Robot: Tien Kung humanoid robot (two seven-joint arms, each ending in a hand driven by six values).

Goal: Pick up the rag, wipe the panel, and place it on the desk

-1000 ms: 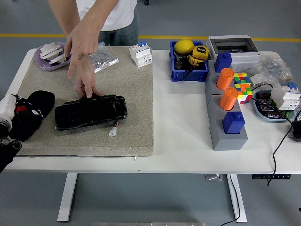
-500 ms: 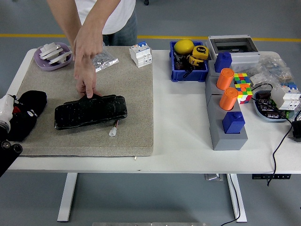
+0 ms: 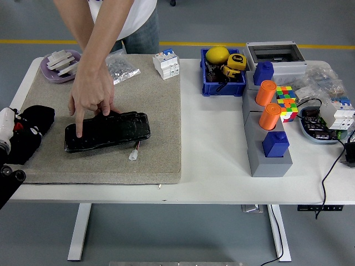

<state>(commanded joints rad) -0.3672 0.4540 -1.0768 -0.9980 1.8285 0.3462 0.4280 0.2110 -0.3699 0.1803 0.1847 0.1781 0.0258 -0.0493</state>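
No rag is to be seen in the robot's left hand: the black shape at the left edge of the surface, over the beige mat, is the gripper itself. Its dark fingers are in view, drawing closer together. The gripper is just beside the left end of the panel, not on it, and I cannot tell how far the wiping has got. A person's hand reaches from the far side, one fingertip pressed on the panel's left part and others at its back edge. The panel is a long, flat, glossy black slab with rounded ends, and a small white plug on short wires trails from its near edge. The mat looks coarse and felt-like; the gripper looks matte. The right hand is out of view.
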